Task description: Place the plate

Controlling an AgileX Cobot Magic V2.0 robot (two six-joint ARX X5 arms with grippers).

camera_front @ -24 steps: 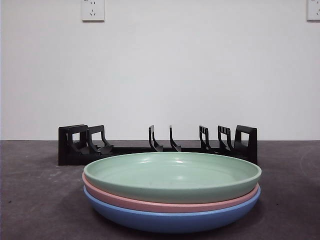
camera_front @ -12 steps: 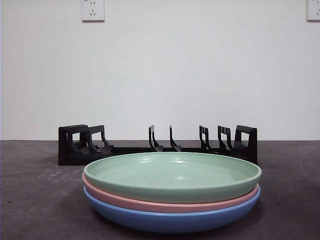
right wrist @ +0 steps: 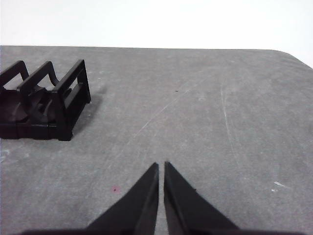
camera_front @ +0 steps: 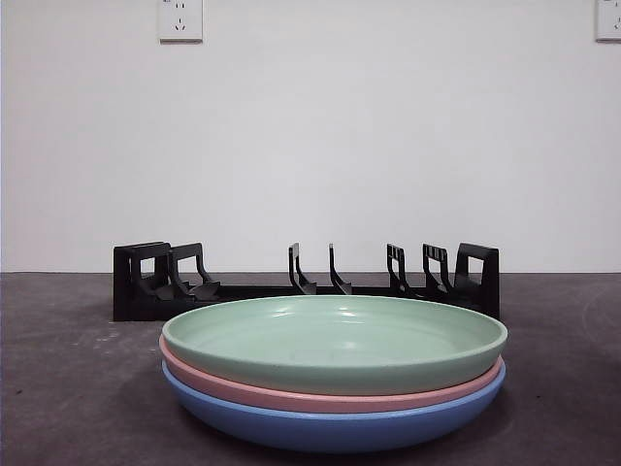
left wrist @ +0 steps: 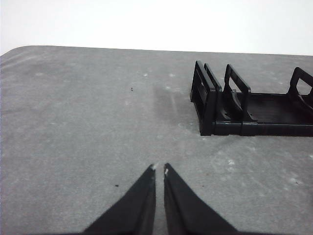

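Three plates are stacked near the front of the table: a green plate (camera_front: 335,340) on top, a pink plate (camera_front: 320,395) under it and a blue plate (camera_front: 330,425) at the bottom. Behind the stack stands a black slotted plate rack (camera_front: 306,282), with no plate in it. One end of the rack (left wrist: 230,105) shows in the left wrist view, the other end (right wrist: 46,100) in the right wrist view. My left gripper (left wrist: 159,169) is shut and holds nothing, over bare table off that end. My right gripper (right wrist: 161,165) is shut too, holding nothing. Neither arm shows in the front view.
The dark grey table (camera_front: 78,388) runs back to a white wall with two power sockets (camera_front: 180,19) high up. The table's rounded corners (left wrist: 19,51) lie beyond each rack end.
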